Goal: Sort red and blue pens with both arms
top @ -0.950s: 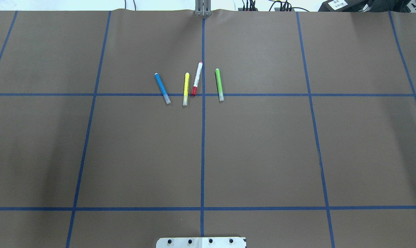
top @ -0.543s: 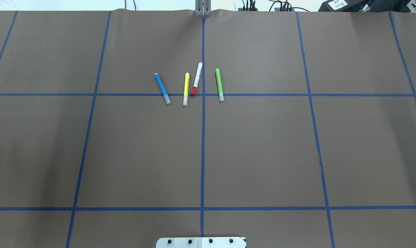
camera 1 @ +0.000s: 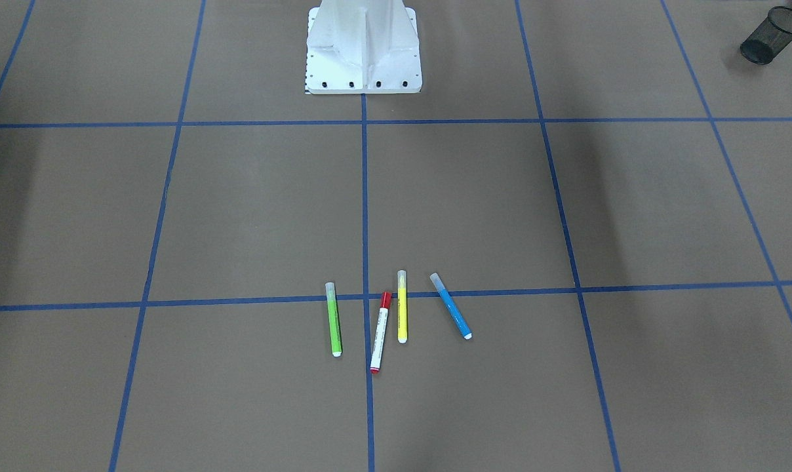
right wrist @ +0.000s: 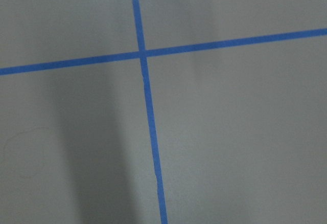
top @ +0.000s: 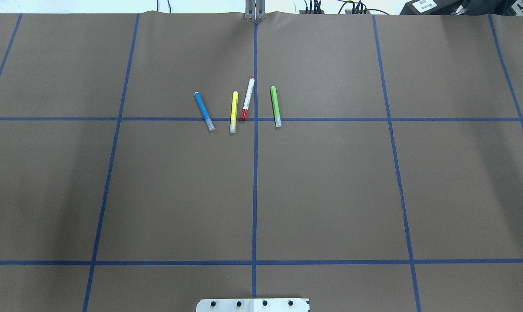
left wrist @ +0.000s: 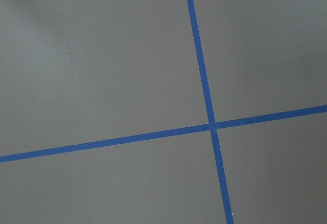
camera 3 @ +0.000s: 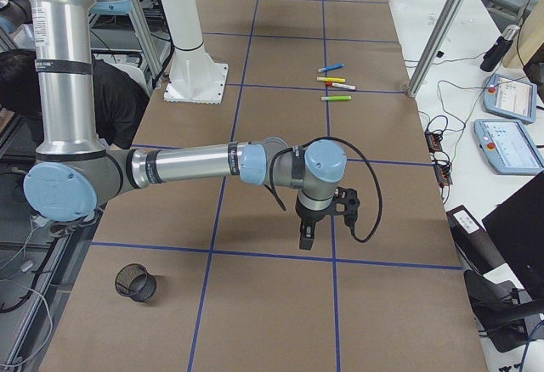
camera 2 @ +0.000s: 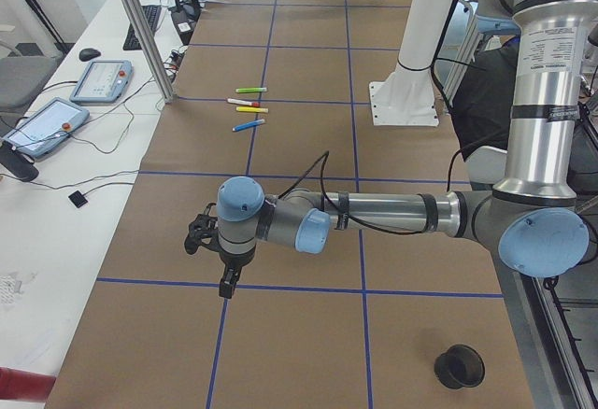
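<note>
Between blue pen [top: 204,111] and red pen [top: 247,99], yellow marker [top: 234,112].

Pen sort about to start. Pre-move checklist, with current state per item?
1. Room around blue pen: ok, it lies alone.
2. Room around red pen: not ok, its cap end is close beside the yellow marker.
3. Both pens flat on table: ok.
4. left gripper open: cannot tell, side view only.
5. right gripper open: cannot tell, side view only.
</note>
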Available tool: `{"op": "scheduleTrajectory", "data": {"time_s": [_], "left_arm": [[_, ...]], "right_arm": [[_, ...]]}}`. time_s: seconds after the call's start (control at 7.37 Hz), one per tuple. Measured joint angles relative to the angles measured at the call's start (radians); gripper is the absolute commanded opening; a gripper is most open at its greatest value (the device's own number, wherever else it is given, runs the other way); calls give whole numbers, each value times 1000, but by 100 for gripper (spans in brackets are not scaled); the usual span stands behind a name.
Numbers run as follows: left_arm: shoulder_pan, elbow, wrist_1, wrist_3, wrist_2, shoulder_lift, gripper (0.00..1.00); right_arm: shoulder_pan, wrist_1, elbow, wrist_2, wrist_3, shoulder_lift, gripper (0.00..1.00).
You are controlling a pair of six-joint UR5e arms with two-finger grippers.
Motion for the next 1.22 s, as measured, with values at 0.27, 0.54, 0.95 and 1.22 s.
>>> {"op": "scheduleTrajectory", "data": {"time_s": [0.27,0.54,0.95,1.22], "left_arm": [[52,-39,-6,-20,-1,-7,100],[133,-55,-2,-65,1,-50,100],[265,-42,34,-160,8,-157,100],[334,-31,108,-227,13,-242,100]], "right_arm": [[-99,0,0,4,19,132,100],[-173,70,8,12,72,208,100],[-285,222,56,13,332,222,100],[-363,338,72,11,452,221,100]]}}
